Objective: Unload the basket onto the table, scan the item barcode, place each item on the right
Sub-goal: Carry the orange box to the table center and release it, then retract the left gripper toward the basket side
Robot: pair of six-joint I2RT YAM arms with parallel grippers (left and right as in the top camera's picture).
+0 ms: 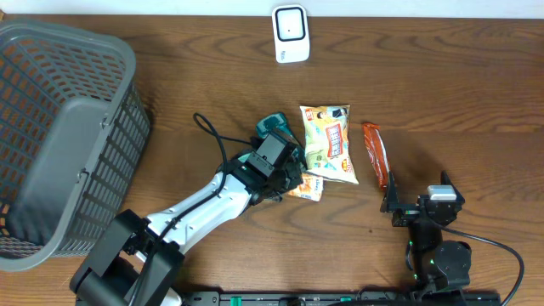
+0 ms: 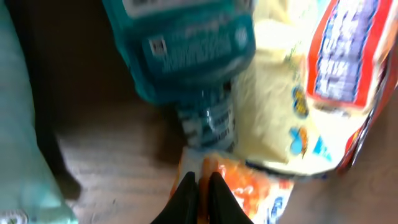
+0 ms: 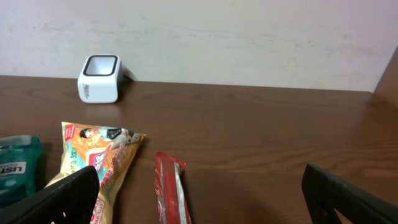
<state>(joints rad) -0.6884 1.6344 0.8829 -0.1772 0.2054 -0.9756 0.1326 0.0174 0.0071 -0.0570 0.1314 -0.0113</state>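
Left pincer [image 2: 200, 179]: my two black fingers [image 2: 186, 198] are pressed together on the near edge of the orange packet [image 2: 252, 186], and a strip of orange shows between them
Item: the orange packet hangs from my left fingers just above the wooden table [image 1: 459, 76], its far end near the lower corner of the yellow snack bag [image 1: 327, 143]
Teal bottle [image 2: 186, 50]: on its side just beyond the packet, touching the snack bag's left edge; its label is too blurred for me to read
Red stick pack [image 1: 375, 153]: just right of the snack bag, not touching it
Scanner [image 1: 290, 34]: white, upright at the far edge of the table, well apart from the packet
Right pincer [image 3: 200, 193]: my fingers are spread wide with nothing between them, well above the table near the red stick pack's near end
Basket [image 1: 51, 127]: grey, at the far left, well apart from everything else
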